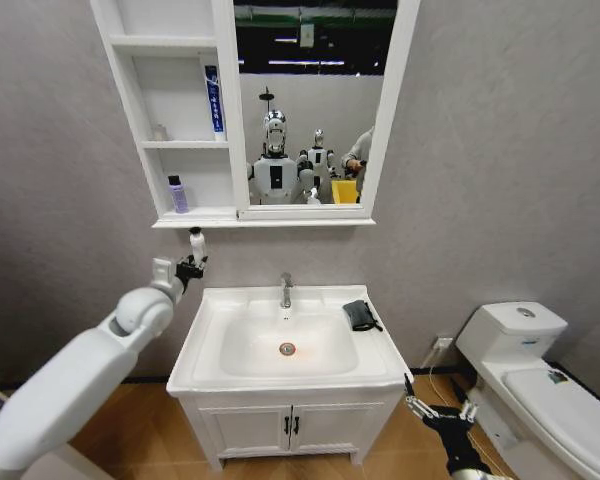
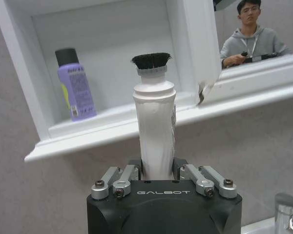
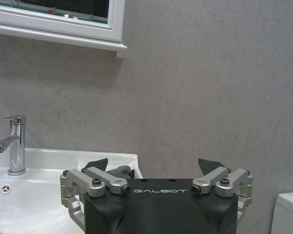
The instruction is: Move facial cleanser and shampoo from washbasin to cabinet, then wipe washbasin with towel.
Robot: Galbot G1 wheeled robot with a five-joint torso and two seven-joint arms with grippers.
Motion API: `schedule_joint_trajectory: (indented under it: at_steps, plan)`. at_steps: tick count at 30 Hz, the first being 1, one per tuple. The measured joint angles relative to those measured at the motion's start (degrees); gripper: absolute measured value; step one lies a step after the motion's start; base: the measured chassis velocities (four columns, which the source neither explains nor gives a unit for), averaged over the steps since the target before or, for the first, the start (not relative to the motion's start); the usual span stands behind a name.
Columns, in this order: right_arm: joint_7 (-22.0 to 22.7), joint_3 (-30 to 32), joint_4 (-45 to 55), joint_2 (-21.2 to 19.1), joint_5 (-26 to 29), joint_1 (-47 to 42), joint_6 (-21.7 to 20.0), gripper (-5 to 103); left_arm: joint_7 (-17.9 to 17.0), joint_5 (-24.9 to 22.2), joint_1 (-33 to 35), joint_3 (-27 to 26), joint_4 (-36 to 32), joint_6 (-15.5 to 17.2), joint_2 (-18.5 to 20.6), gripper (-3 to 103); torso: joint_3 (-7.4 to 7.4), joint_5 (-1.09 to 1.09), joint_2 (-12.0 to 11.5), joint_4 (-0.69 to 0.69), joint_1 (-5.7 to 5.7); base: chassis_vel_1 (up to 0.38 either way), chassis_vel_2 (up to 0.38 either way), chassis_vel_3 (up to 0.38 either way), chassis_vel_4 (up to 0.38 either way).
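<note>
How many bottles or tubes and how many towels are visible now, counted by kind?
Bottles or tubes: 3: white tube in the left gripper, purple bottle, blue-and-white tube in the cabinet.
Towels: 1: towel on the washbasin.
Total: 4

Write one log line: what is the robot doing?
left gripper: holds white tube below cabinet | right gripper: open, low beside washbasin

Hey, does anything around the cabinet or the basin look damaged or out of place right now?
Yes: the cabinet has a chipped, dark spot at the bottom of its divider, seen beside the white tube that the left hand grips. The dark towel lies crumpled on the washbasin rim. The right hand is open, low beside the basin.
</note>
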Motion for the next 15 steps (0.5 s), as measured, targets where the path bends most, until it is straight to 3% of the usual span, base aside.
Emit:
schedule_joint_trajectory:
  at_steps: [4,7,8,10,15]
  plan:
    - [-0.1,0.0,0.0,0.0,-0.2,-0.2,0.4,100,-0.2,-2.9,-6.1,1.7,1.2,1.5,0.2,32,0.00,-0.01,0.0,-0.02,0.00,0.000,0.000,0.000,0.000]
    - [-0.2,0.1,0.0,0.0,0.0,-0.1,0.7,100,-1.4,-6.6,-17.1,6.6,7.1,4.4,-1.5,31,0.00,0.00,0.0,0.00,0.00,0.000,0.000,0.000,0.000]
    - [-0.2,0.1,0.0,0.0,0.0,-0.1,0.7,100,-1.4,-6.6,-17.1,6.6,7.1,4.4,-1.5,31,0.00,0.00,0.0,0.00,0.00,0.000,0.000,0.000,0.000]
    - [-0.2,0.2,0.0,-0.1,0.3,0.1,0.9,100,-2.1,-9.3,-25.4,11.2,12.9,5.9,-3.9,31,0.01,-0.02,0.0,0.00,0.01,0.000,0.000,0.000,0.000]
    - [-0.3,0.5,-0.6,-0.1,0.9,0.2,1.2,100,-2.5,-11.0,-33.8,18.2,19.6,6.1,-7.4,31,0.01,-0.01,0.0,-0.01,0.01,0.000,0.000,0.000,0.000]
